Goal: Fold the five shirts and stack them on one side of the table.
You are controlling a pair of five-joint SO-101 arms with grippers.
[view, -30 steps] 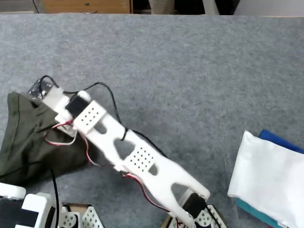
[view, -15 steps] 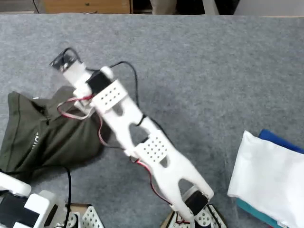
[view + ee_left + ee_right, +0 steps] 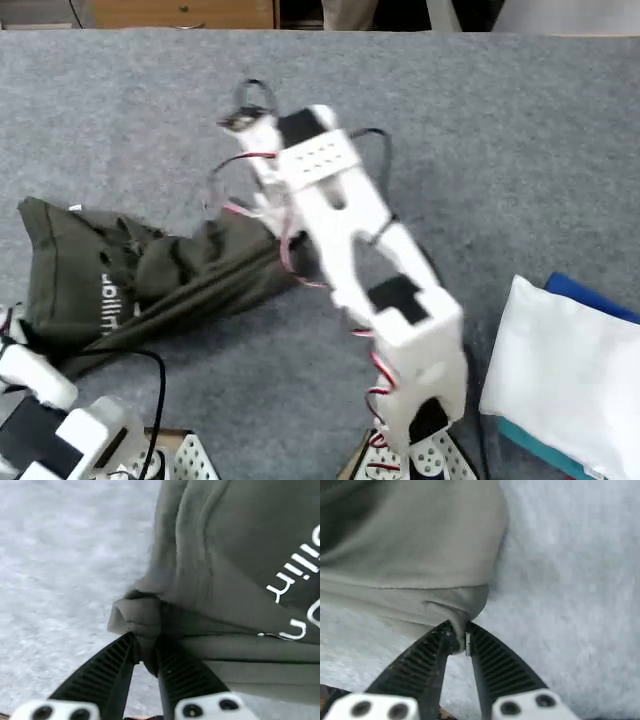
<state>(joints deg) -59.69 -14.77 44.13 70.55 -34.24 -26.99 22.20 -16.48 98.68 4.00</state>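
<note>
Left tool (image 3: 145,650) and right tool (image 3: 457,636) are each clenching a bunched edge of the olive shirt (image 3: 150,275). It is lying crumpled on the tabletop (image 3: 480,150), well apart from the folded white shirt (image 3: 570,370).

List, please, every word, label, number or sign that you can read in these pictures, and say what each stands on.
White lettering on the dark green shirt: it runs sideways, is creased and is partly cut off, so no whole word can be read.
Folded white shirt: no print to be seen.
No other words, numbers or signs can be read.
</note>
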